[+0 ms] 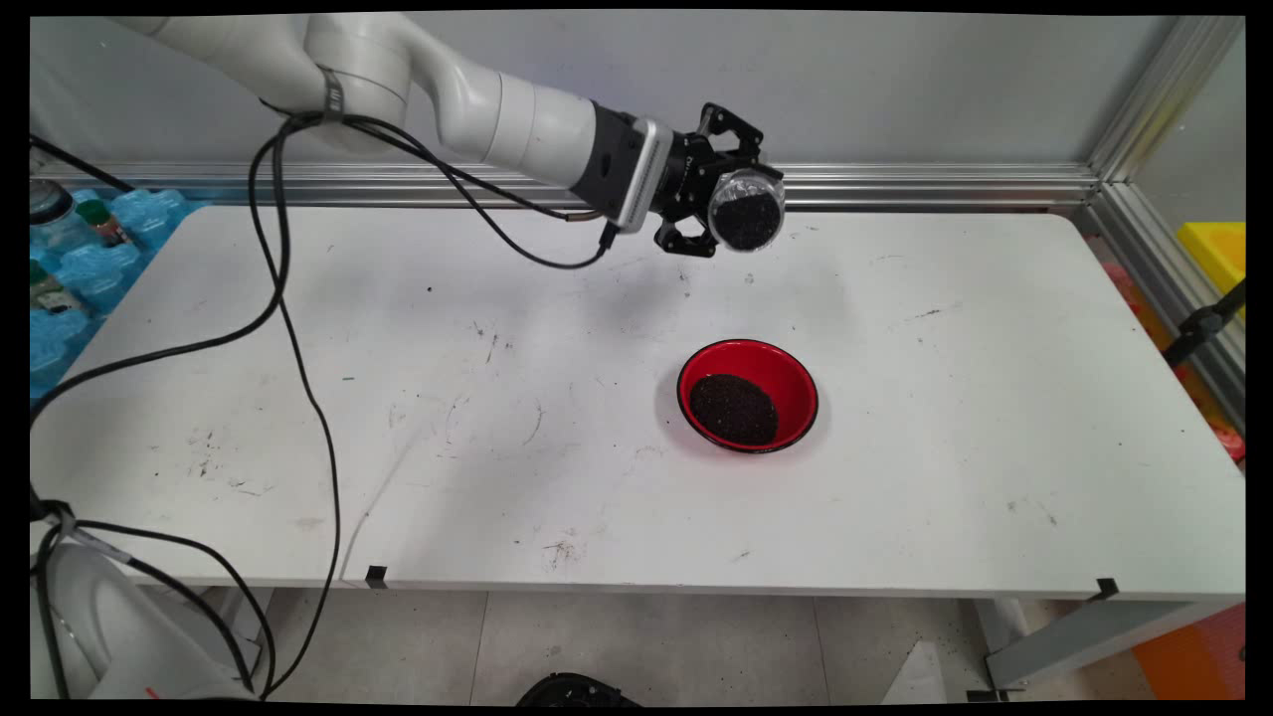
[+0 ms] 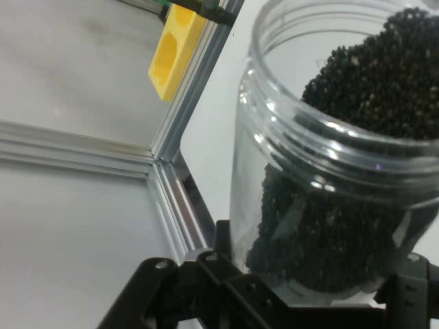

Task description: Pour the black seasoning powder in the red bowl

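My black gripper (image 1: 731,214) hangs high above the table's back middle, shut on a clear plastic jar (image 1: 746,209) partly filled with small black grains. The jar lies tilted on its side, its open mouth turned toward the main camera. In the hand view the jar (image 2: 329,178) fills the right half, its open threaded mouth at the top and the grains heaped inside. Below and slightly right of the gripper, a red bowl (image 1: 786,378) with a black rim sits on the white table (image 1: 398,447). A mound of black grains (image 1: 734,409) lies in the bowl.
Black cables (image 1: 288,328) droop from the arm over the table's left half. An aluminium rail (image 1: 895,184) runs along the back wall. Blue packaging with bottles (image 1: 80,259) lies off the left edge, and a yellow block (image 1: 1218,249) stands beyond the right edge.
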{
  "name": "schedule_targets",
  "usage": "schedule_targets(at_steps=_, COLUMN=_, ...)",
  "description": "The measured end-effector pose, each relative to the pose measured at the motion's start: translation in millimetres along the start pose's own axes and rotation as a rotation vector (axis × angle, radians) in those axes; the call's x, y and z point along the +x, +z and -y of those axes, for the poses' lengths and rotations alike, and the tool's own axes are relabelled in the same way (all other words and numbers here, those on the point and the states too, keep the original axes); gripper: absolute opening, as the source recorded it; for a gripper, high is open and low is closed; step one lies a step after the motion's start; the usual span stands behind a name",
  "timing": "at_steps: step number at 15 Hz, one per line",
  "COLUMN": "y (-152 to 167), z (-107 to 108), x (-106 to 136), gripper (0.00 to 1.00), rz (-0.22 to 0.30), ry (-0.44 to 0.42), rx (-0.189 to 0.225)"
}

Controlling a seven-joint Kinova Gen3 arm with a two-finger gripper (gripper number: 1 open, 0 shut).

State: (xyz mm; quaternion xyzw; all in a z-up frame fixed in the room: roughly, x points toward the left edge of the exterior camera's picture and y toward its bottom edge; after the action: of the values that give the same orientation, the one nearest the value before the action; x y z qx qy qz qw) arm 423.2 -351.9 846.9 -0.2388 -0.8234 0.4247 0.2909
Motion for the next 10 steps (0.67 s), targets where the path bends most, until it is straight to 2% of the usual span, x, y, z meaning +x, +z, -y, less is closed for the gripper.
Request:
schedule_targets(at_steps=2, y=-4, z=1, x=-4, gripper=0.00, rz=0.016, ry=-0.039, rx=-0.017)
schedule_targets(at_steps=3, y=-7, z=2, x=-4, gripper=0.00, rz=0.011, ry=-0.079, rx=-0.009)
schedule_targets(at_steps=4, y=-11, z=8, x=0, gripper=0.00, rz=-0.034, ry=-0.139, rx=0.025)
schedule_targets(at_steps=5, y=-16, z=15, x=7, gripper=0.00, rz=-0.100, ry=-0.183, rx=0.064)
schedule_targets(at_steps=6, y=-24, z=26, x=17, gripper=0.00, rz=-0.192, ry=-0.237, rx=0.111)
schedule_targets(at_steps=8, y=-38, z=42, x=29, gripper=0.00, rz=-0.316, ry=-0.301, rx=0.164)
schedule_targets(at_steps=9, y=-44, z=47, x=31, gripper=0.00, rz=-0.347, ry=-0.323, rx=0.171)
schedule_targets(at_steps=10, y=-46, z=48, x=31, gripper=0.00, rz=-0.354, ry=-0.334, rx=0.167)
